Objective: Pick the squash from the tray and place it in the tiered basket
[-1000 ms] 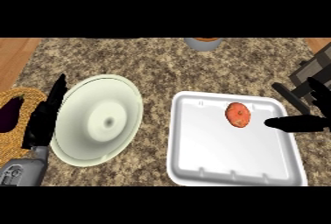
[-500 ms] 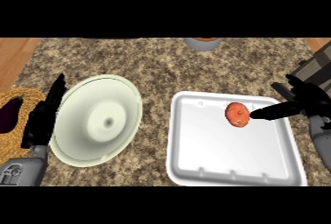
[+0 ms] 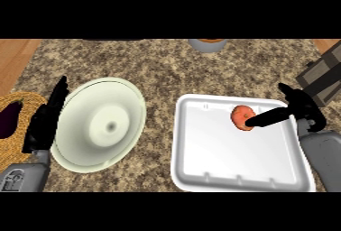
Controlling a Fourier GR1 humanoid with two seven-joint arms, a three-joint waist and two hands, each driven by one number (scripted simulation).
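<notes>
On the tray: the squash lies in the white tray's far right part.
Right hand: fingers extended, unclasped, tip touching the squash; you judge a grasp approach.
Left hand: resting, fingers straight, beside the plate.
Wicker basket: holds an eggplant.

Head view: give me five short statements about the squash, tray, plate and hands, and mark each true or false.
1. The squash lies in the white tray. True.
2. The right hand reaches the squash from the right side. True.
3. The squash sits on the pale plate. False: the plate holds nothing.
4. The left hand grips the squash. False: it rests open by the plate's left edge.
5. The tray is to the left of the plate. False: it is to the right.
</notes>
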